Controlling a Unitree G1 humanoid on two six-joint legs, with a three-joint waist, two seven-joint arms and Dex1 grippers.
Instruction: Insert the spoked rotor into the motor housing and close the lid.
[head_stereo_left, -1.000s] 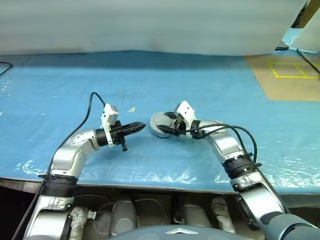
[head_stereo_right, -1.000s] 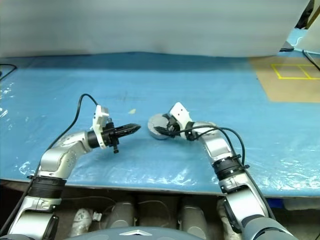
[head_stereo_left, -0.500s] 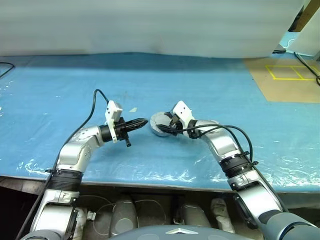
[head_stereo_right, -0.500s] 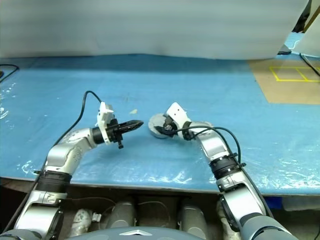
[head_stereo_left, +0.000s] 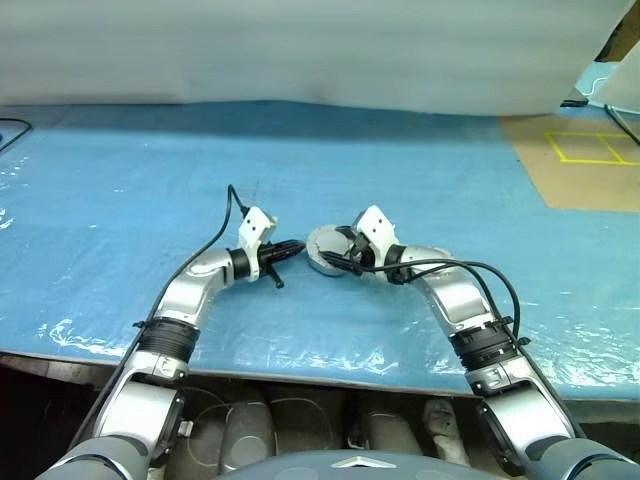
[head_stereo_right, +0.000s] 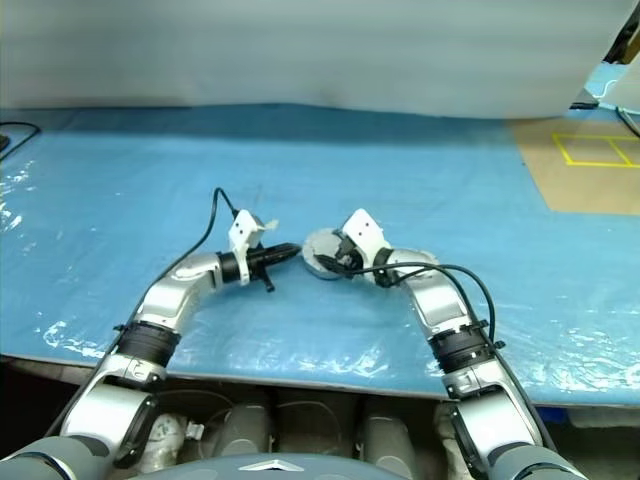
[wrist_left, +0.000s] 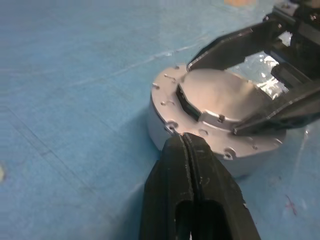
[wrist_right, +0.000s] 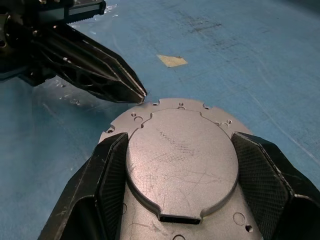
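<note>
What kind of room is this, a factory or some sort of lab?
Probably a workshop or robot test bench. A wide table wrapped in shiny blue plastic sheeting holds one round grey metal motor part, and yellow tape squares mark a brown board at the right.

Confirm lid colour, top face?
Plain grey metal, smooth with a raised centre circle; the lid shows best in the right wrist view.
</note>
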